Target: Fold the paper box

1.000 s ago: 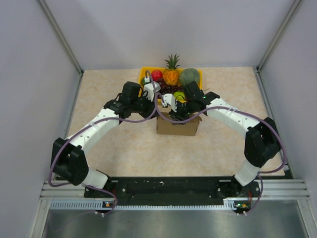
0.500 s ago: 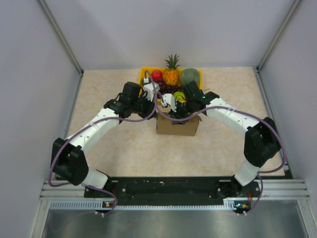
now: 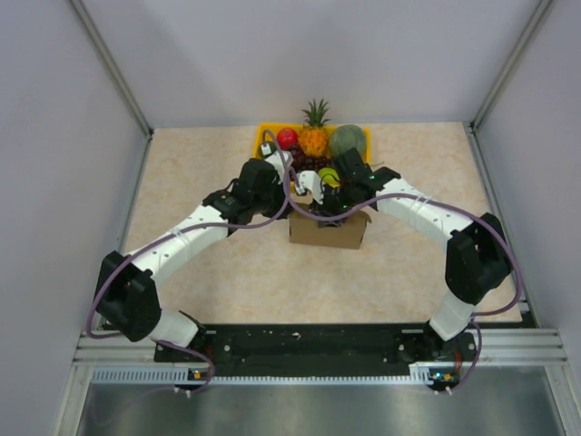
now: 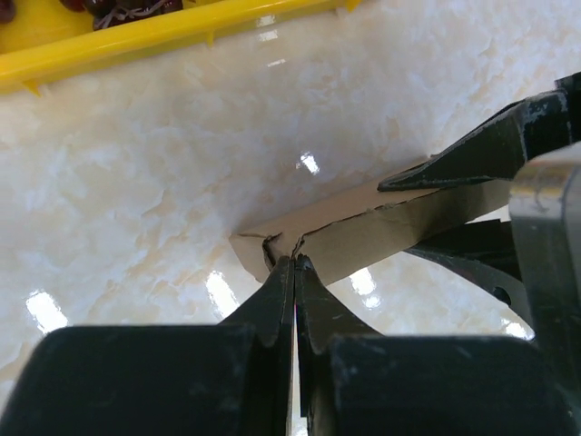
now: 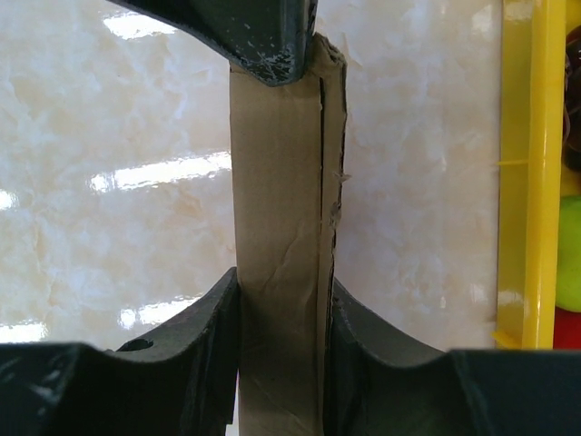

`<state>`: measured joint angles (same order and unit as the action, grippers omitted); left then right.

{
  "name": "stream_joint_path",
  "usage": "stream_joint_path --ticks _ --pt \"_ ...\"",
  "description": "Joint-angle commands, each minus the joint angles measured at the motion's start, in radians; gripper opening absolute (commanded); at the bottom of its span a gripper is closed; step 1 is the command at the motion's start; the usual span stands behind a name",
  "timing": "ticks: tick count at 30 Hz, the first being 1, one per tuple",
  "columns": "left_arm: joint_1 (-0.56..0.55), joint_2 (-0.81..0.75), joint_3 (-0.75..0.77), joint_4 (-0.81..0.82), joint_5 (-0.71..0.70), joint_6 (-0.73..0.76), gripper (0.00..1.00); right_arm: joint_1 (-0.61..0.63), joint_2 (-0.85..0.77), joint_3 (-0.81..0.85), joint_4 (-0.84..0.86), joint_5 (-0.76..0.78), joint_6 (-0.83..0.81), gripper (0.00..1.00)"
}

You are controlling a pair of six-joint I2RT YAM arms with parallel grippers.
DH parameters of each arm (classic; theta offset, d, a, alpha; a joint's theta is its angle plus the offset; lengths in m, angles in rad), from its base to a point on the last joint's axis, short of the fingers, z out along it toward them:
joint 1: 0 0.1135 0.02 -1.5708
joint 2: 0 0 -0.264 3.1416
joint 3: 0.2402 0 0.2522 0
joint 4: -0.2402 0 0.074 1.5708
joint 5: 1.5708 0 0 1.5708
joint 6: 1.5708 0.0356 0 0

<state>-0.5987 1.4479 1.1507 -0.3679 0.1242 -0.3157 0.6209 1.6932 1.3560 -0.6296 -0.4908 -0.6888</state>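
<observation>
Cardboard paper box (image 5: 272,163) edge gripped by right end effector (image 5: 280,295); left end effector (image 4: 292,268) closed, apparently at corner.

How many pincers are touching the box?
2. The left pincer is shut, its tips at the corner of the box. The right pincer clamps the box across its narrow width.
</observation>
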Motion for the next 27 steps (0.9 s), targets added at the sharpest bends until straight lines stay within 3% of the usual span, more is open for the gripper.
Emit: stream_joint_path --ticks 1,16,27 --pt "-0.059 -0.04 -0.049 0.202 -0.104 -0.011 0.0 0.04 0.02 0.037 0.019 -0.049 -0.006 0.04" --pt "-0.072 -0.083 -0.151 0.281 -0.195 0.086 0.0 0.04 0.034 0.038 0.016 -0.042 -0.006 0.04" --pt "-0.108 -0.087 -0.187 0.297 -0.23 -0.002 0.0 0.04 0.04 0.051 0.013 -0.043 0.002 0.04"
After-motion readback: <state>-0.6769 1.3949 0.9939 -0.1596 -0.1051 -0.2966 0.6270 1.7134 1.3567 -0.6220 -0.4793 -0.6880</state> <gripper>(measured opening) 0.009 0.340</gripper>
